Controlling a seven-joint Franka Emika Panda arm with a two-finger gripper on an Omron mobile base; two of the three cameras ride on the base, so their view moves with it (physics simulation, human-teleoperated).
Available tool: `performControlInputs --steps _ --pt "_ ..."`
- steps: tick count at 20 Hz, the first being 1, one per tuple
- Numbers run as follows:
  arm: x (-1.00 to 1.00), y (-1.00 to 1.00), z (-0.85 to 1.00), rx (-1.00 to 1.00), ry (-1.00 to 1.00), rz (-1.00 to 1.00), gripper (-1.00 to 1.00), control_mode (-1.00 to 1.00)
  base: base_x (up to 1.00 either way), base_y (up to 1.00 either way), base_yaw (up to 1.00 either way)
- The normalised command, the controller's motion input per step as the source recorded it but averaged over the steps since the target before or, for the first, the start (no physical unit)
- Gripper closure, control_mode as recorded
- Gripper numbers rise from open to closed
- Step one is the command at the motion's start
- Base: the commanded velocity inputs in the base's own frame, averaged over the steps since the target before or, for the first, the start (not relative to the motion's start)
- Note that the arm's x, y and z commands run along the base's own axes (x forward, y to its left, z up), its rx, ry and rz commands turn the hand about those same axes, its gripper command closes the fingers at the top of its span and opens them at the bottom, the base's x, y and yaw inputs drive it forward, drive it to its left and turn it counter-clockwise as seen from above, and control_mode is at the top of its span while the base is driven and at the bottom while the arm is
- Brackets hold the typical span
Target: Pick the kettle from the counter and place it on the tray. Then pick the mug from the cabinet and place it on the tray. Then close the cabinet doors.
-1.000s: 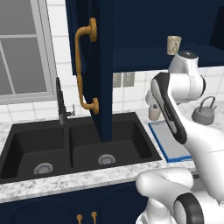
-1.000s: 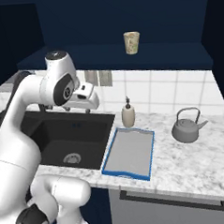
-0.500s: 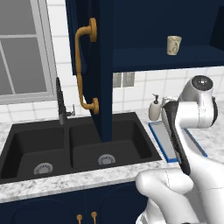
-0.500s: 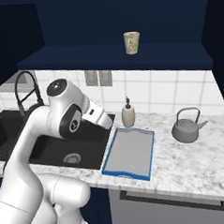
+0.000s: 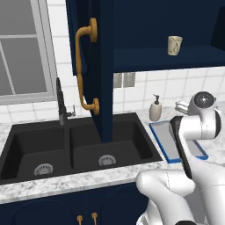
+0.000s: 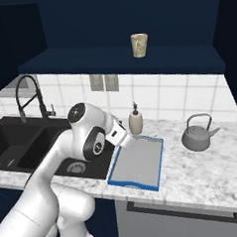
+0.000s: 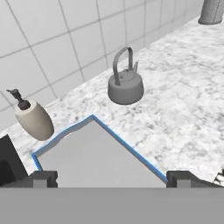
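The grey kettle stands upright on the speckled counter, to the right of the blue-rimmed tray. My gripper hovers low over the tray's left end, open and holding nothing, well short of the kettle. Its fingertips sit wide apart in the hand view. The cream mug stands on the navy shelf of the open cabinet. The left cabinet door with its golden handle stands open. In the left base view my arm hides the kettle.
A cream soap dispenser stands behind the tray's far left corner. The black double sink and dark faucet lie to the left. A grey cylindrical object stands far along the counter.
My arm has swung down and to the right, from above the sink to the tray's left end. Kettle, mug and tray have stayed put.
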Motion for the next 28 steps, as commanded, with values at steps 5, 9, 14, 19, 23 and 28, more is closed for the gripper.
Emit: performControlInputs --steps 5,9,14,19,23,28 --pt "0.21 -0.69 0.11 0.05 0.06 -0.11 -1.00 -1.00 0.00 0.00 0.00" --pt "0.18 -0.64 0.21 0.07 0.28 -0.12 -1.00 -1.00 0.00 0.00 0.00" --pt "0.32 -0.51 0.05 0.02 0.17 -0.03 -1.00 -1.00 0.00 0.00 0.00" --pt "0.35 -0.34 -0.09 0.00 0.00 0.04 -1.00 -1.00 0.00 0.00 0.00" --pt "0.33 -0.25 -0.13 0.00 -0.05 0.05 -1.00 -1.00 0.00 0.00 0.00" --pt "0.35 -0.34 -0.03 0.00 -0.02 0.03 -1.00 -1.00 0.00 0.00 0.00"
